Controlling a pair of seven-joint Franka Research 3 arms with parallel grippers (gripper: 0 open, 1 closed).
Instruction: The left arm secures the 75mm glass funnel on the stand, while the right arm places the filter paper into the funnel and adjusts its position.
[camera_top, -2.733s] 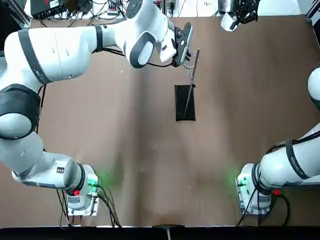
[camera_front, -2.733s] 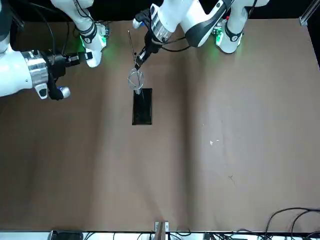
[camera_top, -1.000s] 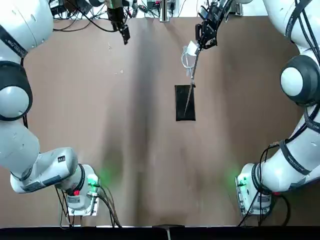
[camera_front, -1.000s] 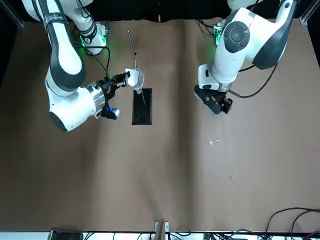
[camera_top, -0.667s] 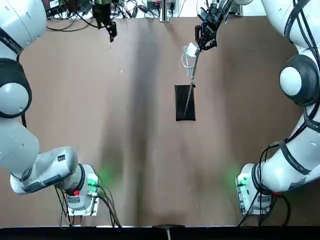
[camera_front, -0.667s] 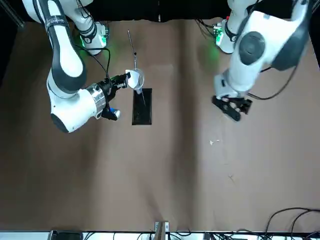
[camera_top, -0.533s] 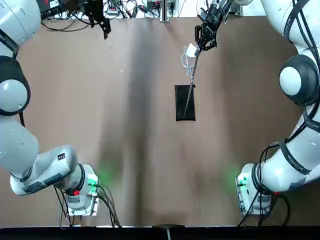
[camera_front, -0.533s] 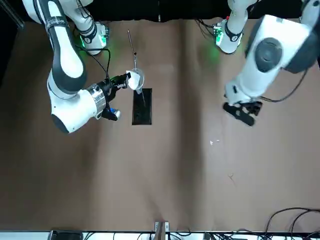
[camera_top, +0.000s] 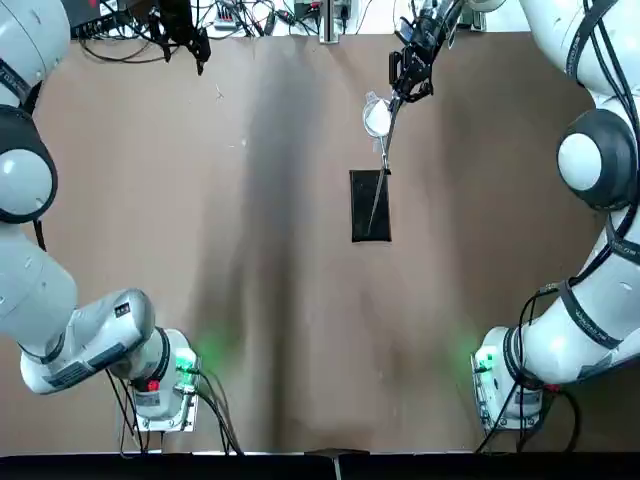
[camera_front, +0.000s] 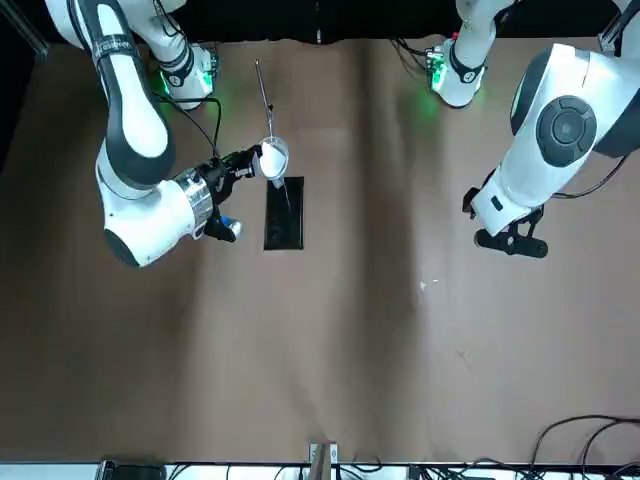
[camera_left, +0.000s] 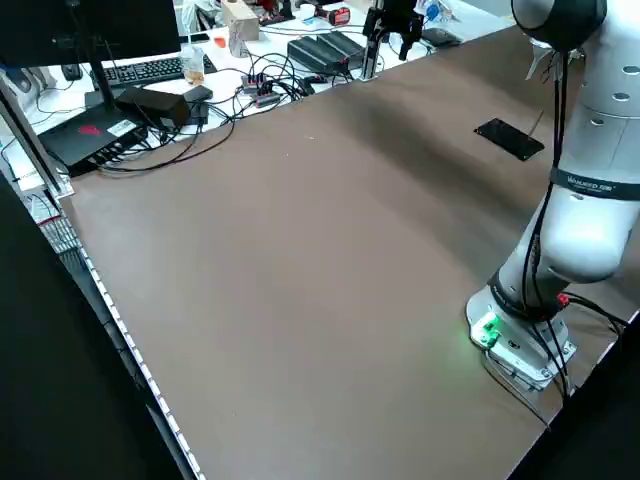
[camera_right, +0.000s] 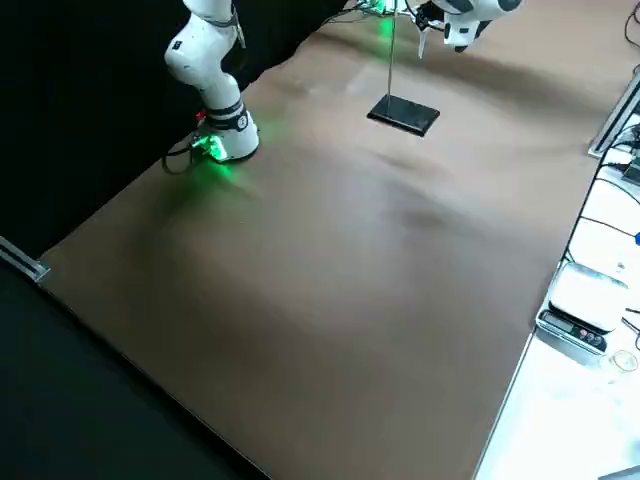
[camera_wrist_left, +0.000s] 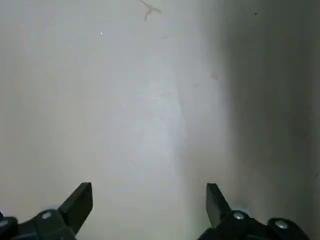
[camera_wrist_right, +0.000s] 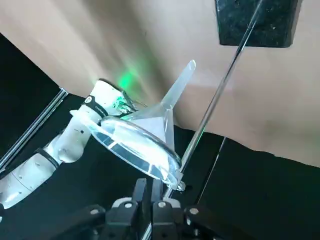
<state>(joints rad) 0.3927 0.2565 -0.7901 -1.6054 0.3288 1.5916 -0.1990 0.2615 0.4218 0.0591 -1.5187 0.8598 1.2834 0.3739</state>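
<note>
Overhead and front views, opposed, share stand (camera_top: 370, 205).

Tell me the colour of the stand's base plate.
Black. The stand's base plate shows best in the top view, dark against the brown table.

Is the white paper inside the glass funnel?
Yes. The filter paper sits inside the glass funnel on the stand, with the right gripper beside its rim.
</note>
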